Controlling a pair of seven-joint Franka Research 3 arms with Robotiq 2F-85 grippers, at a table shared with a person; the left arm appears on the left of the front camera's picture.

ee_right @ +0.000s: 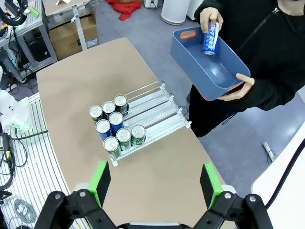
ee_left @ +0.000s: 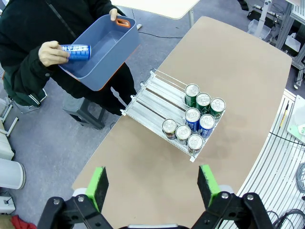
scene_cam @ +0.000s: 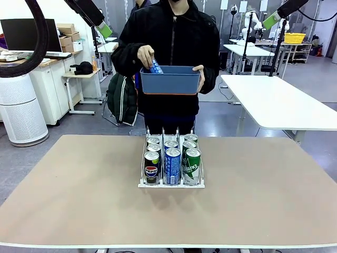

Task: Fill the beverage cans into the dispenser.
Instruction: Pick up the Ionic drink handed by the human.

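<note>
The dispenser (scene_cam: pixel 143 184) stands midway along the table's far edge with several beverage cans (scene_cam: pixel 172 164) in three lanes: dark Pepsi ones on the left, blue in the middle, green on the right. The cans (ee_left: pixel 195 117) crowd the rack's robot-side end, and the dispenser rails (ee_left: pixel 157 98) toward the person are bare. A person lifts one blue can (scene_cam: pixel 156 67) out of a blue bin (scene_cam: pixel 171 81) held at chest height. My left gripper (ee_left: pixel 154 185) and right gripper (ee_right: pixel 155 183) hang open high above the table, holding nothing.
Bare tan tabletop (scene_cam: pixel 263 200) surrounds the rack on three sides. The person stands at the far edge. White tables (scene_cam: pixel 279 100) and a wheeled cart (scene_cam: pixel 79 79) stand beyond, off the work surface.
</note>
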